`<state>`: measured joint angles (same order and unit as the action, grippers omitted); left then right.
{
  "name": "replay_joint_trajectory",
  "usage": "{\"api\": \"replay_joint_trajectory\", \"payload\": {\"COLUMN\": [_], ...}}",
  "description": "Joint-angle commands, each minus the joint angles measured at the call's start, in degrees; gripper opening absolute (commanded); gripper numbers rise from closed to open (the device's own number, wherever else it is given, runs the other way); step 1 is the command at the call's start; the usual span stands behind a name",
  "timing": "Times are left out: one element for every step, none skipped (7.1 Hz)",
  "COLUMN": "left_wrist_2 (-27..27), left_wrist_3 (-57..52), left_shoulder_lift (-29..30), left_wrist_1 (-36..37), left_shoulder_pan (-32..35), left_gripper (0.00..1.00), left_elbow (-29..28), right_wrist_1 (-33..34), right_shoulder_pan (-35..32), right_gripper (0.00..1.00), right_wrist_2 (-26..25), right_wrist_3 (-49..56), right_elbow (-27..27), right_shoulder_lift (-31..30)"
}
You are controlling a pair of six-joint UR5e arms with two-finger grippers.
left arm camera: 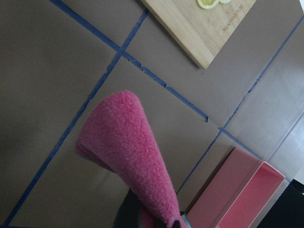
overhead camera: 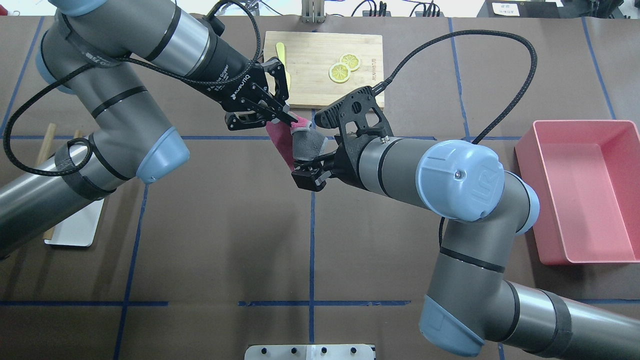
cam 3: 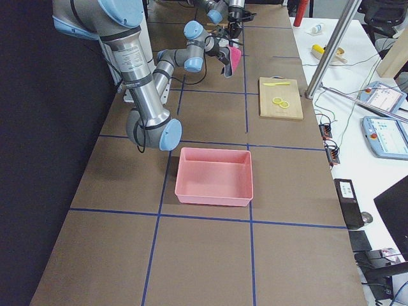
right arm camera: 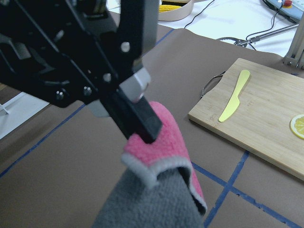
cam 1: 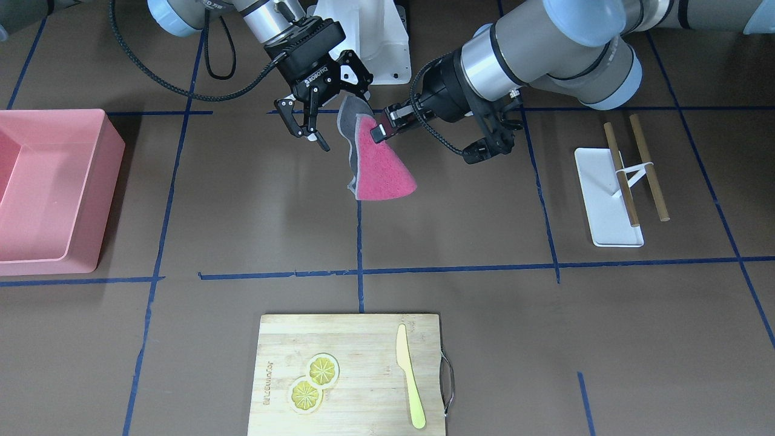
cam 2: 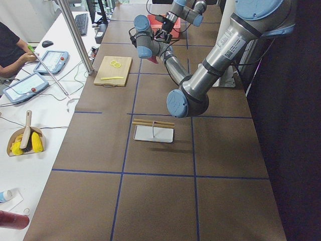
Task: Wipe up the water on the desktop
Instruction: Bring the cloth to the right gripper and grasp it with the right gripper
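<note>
Desktop [cam 1: 254, 206]: board [cam 1: 351, 375] sits at the edge farthest from the robot, central. On the board, knife [cam 1: 410, 387] lies toward the robot's left and two lemon slices [cam 1: 322, 369] toward its right, touching each other. Bin [cam 1: 54, 188] stands at the robot's right end. Tray [cam 1: 599, 206] lies at its left end, with two sticks [cam 1: 620, 175] propped on a stand on it. Cloth [cam 1: 381, 166] hangs over the centre, clear of the surface, from the left gripper [cam 1: 380, 130].

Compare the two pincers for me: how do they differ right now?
The left pincer is shut on the upper corner of the cloth. The right pincer stands open beside the cloth, apparently clamping nothing. The left pincer alone carries the hanging cloth, while the right pincer seems to bear no load. Both hover close together above the desktop, clear of its surface.
</note>
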<state>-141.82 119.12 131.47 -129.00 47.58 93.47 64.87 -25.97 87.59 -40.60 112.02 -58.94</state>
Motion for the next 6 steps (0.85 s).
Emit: {"api": "replay_joint_trajectory", "payload": {"left_wrist_2": [-1.0, -1.0, -0.92, -0.83, -0.83, -0.83], "left_wrist_3": [0.24, 0.24, 0.24, 0.15, 0.24, 0.24], "left_shoulder_lift": [0.45, 0.54, 0.54, 0.54, 0.46, 0.46], "left_wrist_1": [0.15, 0.15, 0.15, 0.15, 0.24, 0.24], "left_shoulder_pan": [-0.82, -0.82, -0.82, -0.82, -0.82, -0.82], "left_gripper": [0.0, 0.0, 0.0, 0.0, 0.0, 0.0], "left_elbow": [-0.21, -0.74, -0.92, -1.09, -1.1, -1.1], "right_wrist_1": [-0.1, -1.84, -3.33, -3.44, -3.44, -3.44], "right_shoulder_pan": [0.04, 0.3, 0.66, 0.66, 0.66, 0.66], "right_gripper": [1.0, 1.0, 1.0, 0.99, 0.98, 0.94], "right_wrist_2": [0.03, 0.03, 0.03, 0.03, 0.03, 0.03], "right_wrist_3": [-0.09, 0.08, 0.25, 0.17, -0.01, -0.18], "right_elbow": [0.04, -0.13, -0.31, -0.22, -0.14, -0.05], "right_shoulder_lift": [-0.04, -0.21, -0.74, -0.57, -0.48, -0.56]}}
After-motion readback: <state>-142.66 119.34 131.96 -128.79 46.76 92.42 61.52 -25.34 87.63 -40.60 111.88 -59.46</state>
